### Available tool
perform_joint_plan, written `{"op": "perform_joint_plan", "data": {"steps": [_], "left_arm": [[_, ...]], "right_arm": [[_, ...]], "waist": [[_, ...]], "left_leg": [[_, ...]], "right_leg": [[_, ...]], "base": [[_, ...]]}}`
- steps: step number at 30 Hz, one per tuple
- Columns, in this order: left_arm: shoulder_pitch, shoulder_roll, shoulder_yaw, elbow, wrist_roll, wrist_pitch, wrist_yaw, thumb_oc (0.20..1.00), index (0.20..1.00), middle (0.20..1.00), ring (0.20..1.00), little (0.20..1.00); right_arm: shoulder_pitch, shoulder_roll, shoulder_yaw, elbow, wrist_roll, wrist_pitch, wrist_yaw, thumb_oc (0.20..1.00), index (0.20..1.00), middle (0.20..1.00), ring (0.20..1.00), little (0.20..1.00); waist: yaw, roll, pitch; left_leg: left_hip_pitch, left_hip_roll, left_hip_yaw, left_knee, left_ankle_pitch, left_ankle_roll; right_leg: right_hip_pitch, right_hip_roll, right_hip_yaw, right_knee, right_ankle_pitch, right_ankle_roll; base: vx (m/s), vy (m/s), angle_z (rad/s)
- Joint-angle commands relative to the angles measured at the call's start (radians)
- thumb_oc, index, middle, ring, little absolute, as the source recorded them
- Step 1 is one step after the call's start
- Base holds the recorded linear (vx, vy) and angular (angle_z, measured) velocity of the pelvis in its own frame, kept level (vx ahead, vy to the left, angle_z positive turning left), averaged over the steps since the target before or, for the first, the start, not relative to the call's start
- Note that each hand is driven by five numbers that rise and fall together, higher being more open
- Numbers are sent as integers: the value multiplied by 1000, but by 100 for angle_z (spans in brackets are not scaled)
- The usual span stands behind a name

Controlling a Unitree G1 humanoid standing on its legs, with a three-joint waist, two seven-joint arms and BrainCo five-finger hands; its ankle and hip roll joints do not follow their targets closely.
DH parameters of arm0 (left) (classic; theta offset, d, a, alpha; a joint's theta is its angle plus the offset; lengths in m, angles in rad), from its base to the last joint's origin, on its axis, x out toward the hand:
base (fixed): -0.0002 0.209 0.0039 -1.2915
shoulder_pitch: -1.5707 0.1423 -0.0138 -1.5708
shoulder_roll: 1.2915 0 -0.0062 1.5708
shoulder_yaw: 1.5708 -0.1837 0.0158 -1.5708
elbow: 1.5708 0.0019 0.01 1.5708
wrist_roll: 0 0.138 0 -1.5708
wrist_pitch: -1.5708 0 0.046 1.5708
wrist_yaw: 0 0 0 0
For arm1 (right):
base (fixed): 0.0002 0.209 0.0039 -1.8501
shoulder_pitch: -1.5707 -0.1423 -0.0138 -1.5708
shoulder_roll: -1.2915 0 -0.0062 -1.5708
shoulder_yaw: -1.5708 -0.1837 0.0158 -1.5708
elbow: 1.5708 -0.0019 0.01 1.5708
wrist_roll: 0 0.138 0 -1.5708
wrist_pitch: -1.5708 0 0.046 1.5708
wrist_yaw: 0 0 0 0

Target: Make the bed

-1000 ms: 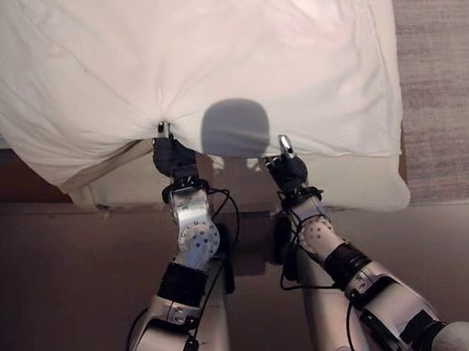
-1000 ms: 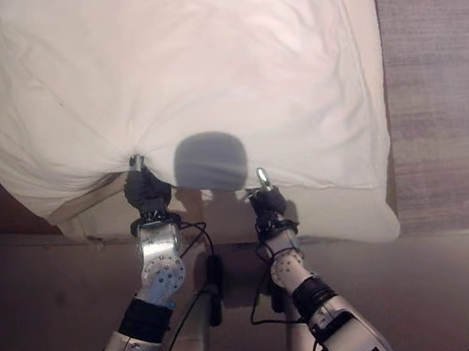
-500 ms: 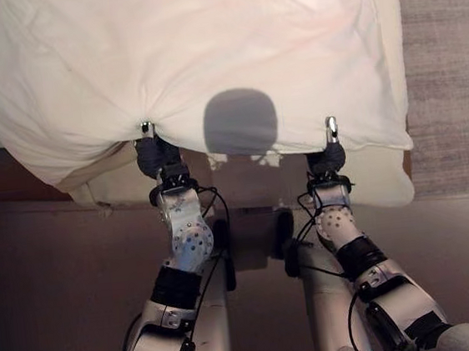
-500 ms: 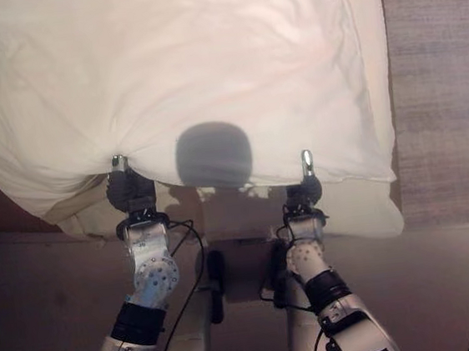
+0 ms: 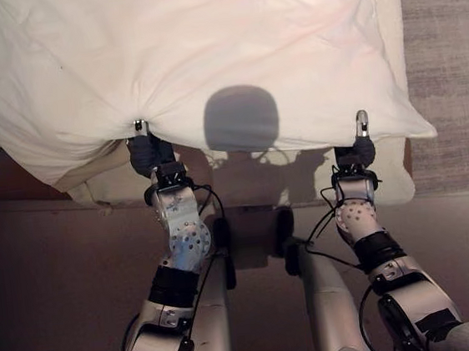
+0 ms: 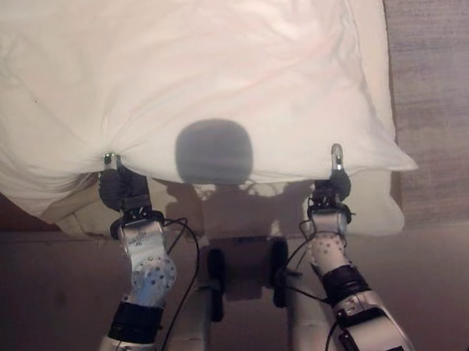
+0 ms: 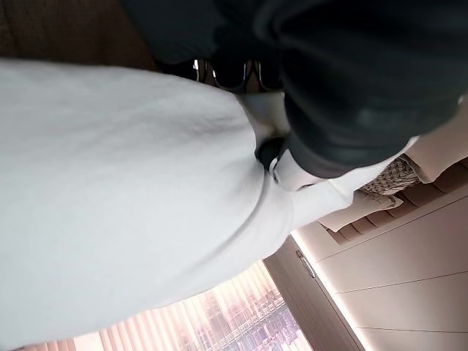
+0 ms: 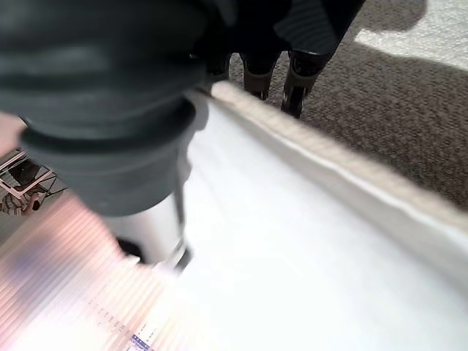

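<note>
Both robot hands (image 5: 150,155) (image 5: 356,153) pinching pillow (image 5: 205,53) edge

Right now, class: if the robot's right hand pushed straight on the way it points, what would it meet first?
The right hand points away from the robot at the near edge of the white pillow, which it already touches. It would press further into that pillow, though depth is unclear.

No lettering, label or number can be read — none
</note>
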Motion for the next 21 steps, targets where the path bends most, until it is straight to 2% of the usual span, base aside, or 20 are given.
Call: {"op": "perform_joint_plan", "data": {"steps": [1,8,13,15,16,19,21], "left_arm": [[17,42,80,-162,80,-106,-46,200,200,200,200,200],[43,36,81,-147,57,-99,-58,200,200,200,200,200],[71,33,80,-103,18,-86,-77,200,200,200,200,200],[82,28,78,-79,-12,-77,-90,827,827,827,827,827],[91,25,77,-47,-37,-68,-101,1000,1000,1000,1000,1000],[96,24,78,-17,-59,-57,-113,1000,1000,1000,1000,1000],[96,24,70,14,-81,-41,-126,1000,1000,1000,1000,1000]], "right_arm": [[36,-54,-66,-66,-38,-80,13,200,200,200,200,200],[47,-36,-56,-150,-56,-98,23,200,200,200,200,200],[67,-9,-54,-278,-70,-140,34,200,200,200,200,200],[78,-6,-42,-335,-87,-153,32,200,200,200,200,200],[90,0,-27,-404,-103,-163,41,200,200,200,200,200],[102,1,-16,-455,-123,-170,38,200,200,200,200,200],[121,1,8,-556,-153,-176,47,200,200,200,200,200]], "waist": [[5,55,-123],[4,55,-135],[-4,52,-135],[-7,50,-132],[-9,49,-128],[-12,47,-126],[-20,44,-125]], "left_leg": [[-44,-31,30,-10,5,20],[-47,-30,32,-13,6,21],[-50,-30,38,-15,7,22],[-51,-30,41,-17,8,21],[-47,-28,45,-16,4,20],[-50,-25,52,-19,11,20],[-47,-22,56,-20,8,18]], "right_leg": [[-3,10,15,-37,39,75],[-9,9,15,-35,39,74],[-13,9,18,-36,42,77],[-14,9,21,-39,43,77],[-15,12,26,-36,42,78],[-20,13,32,-37,49,78],[-22,16,38,-35,45,78]], "base": [[0,0,0],[1,-1,0],[0,0,0],[2,4,-2],[-6,5,-4],[-10,5,-4],[3,3,-2]]}}
